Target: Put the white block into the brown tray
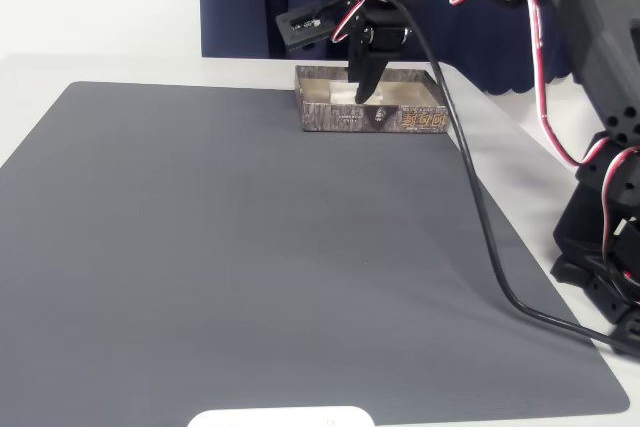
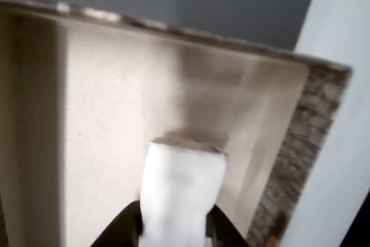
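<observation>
The jaws are closed on the white block (image 2: 182,192), one black finger (image 2: 124,227) on each side of its lower end in the wrist view. The block's long axis runs away from the jaws toward the pale floor of the brown tray (image 2: 110,114), its free end down over that floor; whether it touches is unclear. In the fixed view the gripper (image 1: 366,82) hangs over the tray (image 1: 400,119), near the grey mat's (image 1: 250,247) far edge on the tabletop (image 1: 500,112).
</observation>
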Tool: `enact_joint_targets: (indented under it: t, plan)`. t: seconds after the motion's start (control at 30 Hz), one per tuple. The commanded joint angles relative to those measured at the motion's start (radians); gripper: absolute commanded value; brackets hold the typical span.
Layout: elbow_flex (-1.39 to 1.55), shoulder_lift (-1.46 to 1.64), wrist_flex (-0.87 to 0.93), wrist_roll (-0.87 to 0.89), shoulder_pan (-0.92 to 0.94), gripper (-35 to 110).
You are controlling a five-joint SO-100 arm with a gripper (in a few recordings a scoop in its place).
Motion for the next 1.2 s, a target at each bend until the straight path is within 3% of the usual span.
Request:
enact_joint_targets:
  t: [0.0,0.13,0.43,0.63,0.9,1.17]
  plan:
    - [-0.034,0.015,-0.005,0.011,-0.009,1]
    - [-0.021,0.015,0.0,0.031,-0.006,5]
    - [-0.025,0.043,-0.021,0.106,-0.011,36]
    - [-0.009,0.066,-0.063,0.141,-0.012,42]
    - [0.164,0.256,-0.114,0.215,-0.051,37]
    - [0.675,0.703,-0.091,0.506,-0.124,8]
